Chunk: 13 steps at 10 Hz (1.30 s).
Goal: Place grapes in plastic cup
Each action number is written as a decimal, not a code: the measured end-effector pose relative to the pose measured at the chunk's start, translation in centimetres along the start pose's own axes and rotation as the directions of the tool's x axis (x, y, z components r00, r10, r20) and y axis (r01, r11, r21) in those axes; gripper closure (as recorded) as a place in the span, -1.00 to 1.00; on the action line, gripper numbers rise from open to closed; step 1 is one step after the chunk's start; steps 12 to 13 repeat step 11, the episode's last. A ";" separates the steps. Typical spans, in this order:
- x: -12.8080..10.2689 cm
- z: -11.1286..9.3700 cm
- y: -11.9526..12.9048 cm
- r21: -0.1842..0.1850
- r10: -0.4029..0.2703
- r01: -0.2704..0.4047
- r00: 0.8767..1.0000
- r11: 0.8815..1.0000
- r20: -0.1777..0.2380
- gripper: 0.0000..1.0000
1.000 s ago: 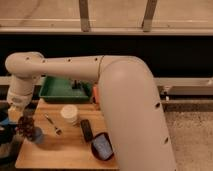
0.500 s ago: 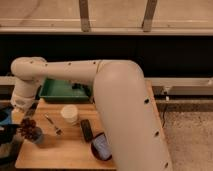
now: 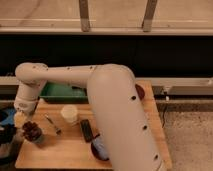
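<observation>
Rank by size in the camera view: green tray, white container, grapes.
Largest: green tray, partly hidden. Then white container and grapes, alike; unranked. The tool hangs just up-left of the grapes.

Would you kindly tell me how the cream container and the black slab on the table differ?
The cream container is pale and round; the black slab is dark and elongated. The container stands upright, while the slab lies flat. The container sits nearer the green tray than the slab does. Both rest on the wooden table, away from the gripper, which is at the table's left edge by the grapes.
</observation>
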 end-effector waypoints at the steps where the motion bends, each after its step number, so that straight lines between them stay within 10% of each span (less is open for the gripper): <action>1: 0.0 -0.1 0.1 0.000 0.001 -0.001 1.000 1.000 0.000 0.34; 6: -0.1 -0.8 0.3 0.004 0.000 0.000 1.000 1.000 -0.010 -0.58; 13: -0.2 -1.0 0.3 0.012 0.001 -0.001 1.000 1.000 -0.009 -0.60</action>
